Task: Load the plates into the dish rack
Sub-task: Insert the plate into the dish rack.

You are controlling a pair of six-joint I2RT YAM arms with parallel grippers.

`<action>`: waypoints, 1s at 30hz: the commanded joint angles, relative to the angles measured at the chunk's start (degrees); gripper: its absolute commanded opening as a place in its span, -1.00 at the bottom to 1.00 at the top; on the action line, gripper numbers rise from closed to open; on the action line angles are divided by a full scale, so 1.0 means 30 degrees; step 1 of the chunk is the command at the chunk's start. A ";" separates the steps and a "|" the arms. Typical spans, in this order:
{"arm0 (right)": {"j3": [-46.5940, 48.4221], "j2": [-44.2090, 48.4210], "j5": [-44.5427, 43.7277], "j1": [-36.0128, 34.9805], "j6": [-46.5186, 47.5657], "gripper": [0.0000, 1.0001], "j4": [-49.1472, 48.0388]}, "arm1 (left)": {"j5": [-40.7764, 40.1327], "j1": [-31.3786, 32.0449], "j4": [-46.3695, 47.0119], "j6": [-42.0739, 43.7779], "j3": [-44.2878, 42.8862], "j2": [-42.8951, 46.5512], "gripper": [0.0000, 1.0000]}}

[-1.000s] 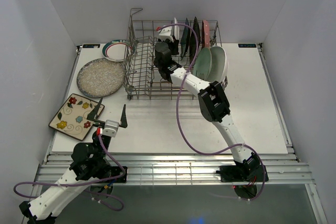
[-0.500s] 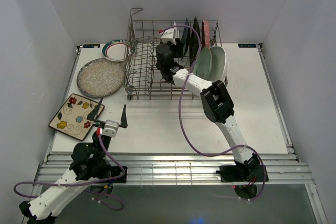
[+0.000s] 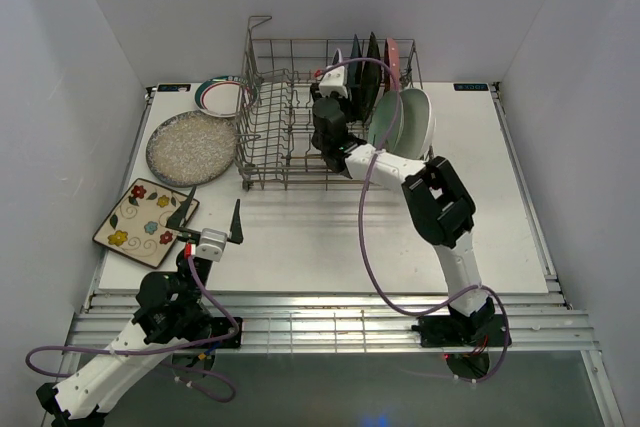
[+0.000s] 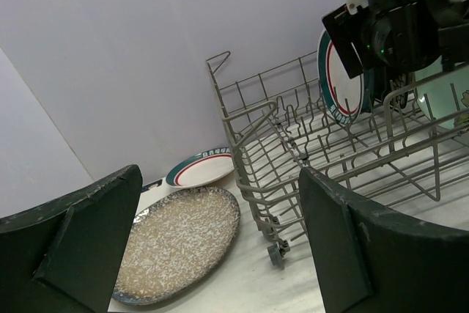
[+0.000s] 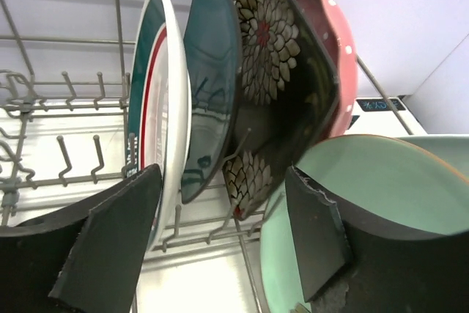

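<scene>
White with a green and red rim, the rimmed plate (image 5: 165, 93) now stands on edge in the rack (image 3: 262, 137), at the left end of the row. A second ago my right end effector (image 5: 222, 174) was almost shut, up by that plate. Now its jaws are wide apart and hold nothing, and the arm has pulled back a little. So I think the plate is let go and stands by itself.

Next to it stand the teal plate (image 5: 212, 71), the black plate (image 5: 282, 71) and the pink plate (image 5: 333, 56). The mint plate (image 5: 366, 181) and the white plate (image 3: 425, 117) lean at the right side. That makes six in.

Three wait on the surface (image 3: 330, 237), left of the rack: the second rimmed plate (image 3: 222, 94), the grey plate (image 3: 192, 147) and the flowered plate (image 3: 145, 222). My left end effector (image 3: 211, 215) hangs wide open and empty just beside the flowered plate. It has not moved. I think that plate is next.
</scene>
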State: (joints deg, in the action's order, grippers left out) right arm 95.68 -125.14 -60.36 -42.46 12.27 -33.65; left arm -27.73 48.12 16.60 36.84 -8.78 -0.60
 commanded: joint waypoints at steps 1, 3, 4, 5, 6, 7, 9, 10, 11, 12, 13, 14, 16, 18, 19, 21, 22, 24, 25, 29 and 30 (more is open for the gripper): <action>-0.1420 0.2653 -0.0037 -0.0524 0.0304 0.49 -0.3255 | -0.0191 0.0044 0.0266 0.0229 0.0112 -0.0298 0.96; -0.2738 0.3507 0.0255 -0.0642 0.0070 0.49 -0.3548 | -0.0250 0.0044 0.0355 0.0230 0.0113 -0.0444 0.96; -0.3120 0.4294 0.0459 -0.0759 0.0011 0.50 -0.3810 | -0.0250 0.0045 0.0355 0.0230 0.0142 -0.0473 0.96; -0.3413 0.4621 0.0925 -0.0818 -0.0047 0.50 -0.3755 | -0.0250 0.0016 0.0384 0.0230 0.0113 -0.0502 0.96; -0.3822 0.4972 0.1133 -0.0847 -0.0396 0.52 -0.3522 | -0.0279 0.0015 0.0385 0.0230 0.0113 -0.0561 0.96; -0.3971 0.5585 0.1367 -0.0848 -0.0602 0.53 -0.3027 | -0.0309 0.0015 0.0385 0.0230 0.0142 -0.0590 0.96; -0.4642 0.6145 0.2303 -0.0848 -0.1332 0.58 -0.2556 | -0.0367 0.0015 0.0443 0.0288 0.0171 -0.0620 0.96; -0.4879 0.6670 0.2539 -0.0877 -0.1540 0.58 -0.2379 | -0.0397 0.0015 0.0501 0.0346 0.0171 -0.0649 0.96; -0.5055 0.6936 0.3063 -0.0848 -0.1716 0.59 -0.1971 | -0.0397 0.0015 0.0560 0.0376 0.0229 -0.0649 0.96; -0.5492 0.7200 0.3388 -0.0935 -0.2153 0.59 -0.1706 | -0.0426 0.0015 0.0560 0.0376 0.0201 -0.0678 0.96; -0.5786 0.7724 0.3652 -0.0907 -0.2302 0.59 -0.1501 | -0.0455 0.0015 0.0560 0.0405 0.0201 -0.0650 0.96; -0.6108 0.7991 0.4177 -0.0906 -0.2449 0.59 -0.1267 | -0.0484 0.0015 0.0560 0.0377 0.0201 -0.0649 0.96; -0.7304 0.8808 0.4211 -0.0965 -0.2916 0.60 -0.1147 | -0.0514 0.0015 0.0619 0.0405 0.0259 -0.0620 0.96; -0.8217 0.9397 0.4299 -0.0965 -0.3036 0.60 -0.1292 | -0.0514 0.0015 0.0677 0.0377 0.0259 -0.0678 0.96; -0.8975 0.9980 0.4212 -0.0965 -0.3094 0.60 -0.1323 | -0.0543 0.0015 0.0706 0.0347 0.0230 -0.0737 0.96; -0.9624 1.0597 0.4094 -0.0965 -0.3240 0.51 -0.1207 | -0.0660 0.0015 0.0765 0.0289 0.0172 -0.0971 0.96; -1.0120 1.1123 0.4268 -0.0965 -0.3357 0.47 -0.1119 | -0.0719 0.0015 0.0794 0.0230 0.0084 -0.1204 0.96; -1.0097 1.1391 0.5380 -0.0936 -0.3562 0.27 0.0074 | -0.0923 0.0015 0.0795 0.0143 0.0025 -0.1381 0.96; -0.9893 1.1276 0.5586 -0.0936 -0.3738 0.24 0.0692 | -0.0924 0.0015 0.0824 0.0142 0.0025 -0.1440 0.96; -0.7963 1.0252 0.5969 -0.0936 -0.4995 0.25 0.2835 | -0.0983 0.0015 0.0853 0.0171 0.0054 -0.1411 0.96; -0.7638 1.0017 0.5998 -0.0907 -0.5173 0.24 0.3098 | -0.0954 0.0015 0.0853 0.0200 0.0054 -0.1353 0.96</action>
State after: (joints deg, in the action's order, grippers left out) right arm 67.77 -94.13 -43.92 -45.12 0.45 -27.68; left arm -29.63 48.12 18.52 37.65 -8.60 -4.51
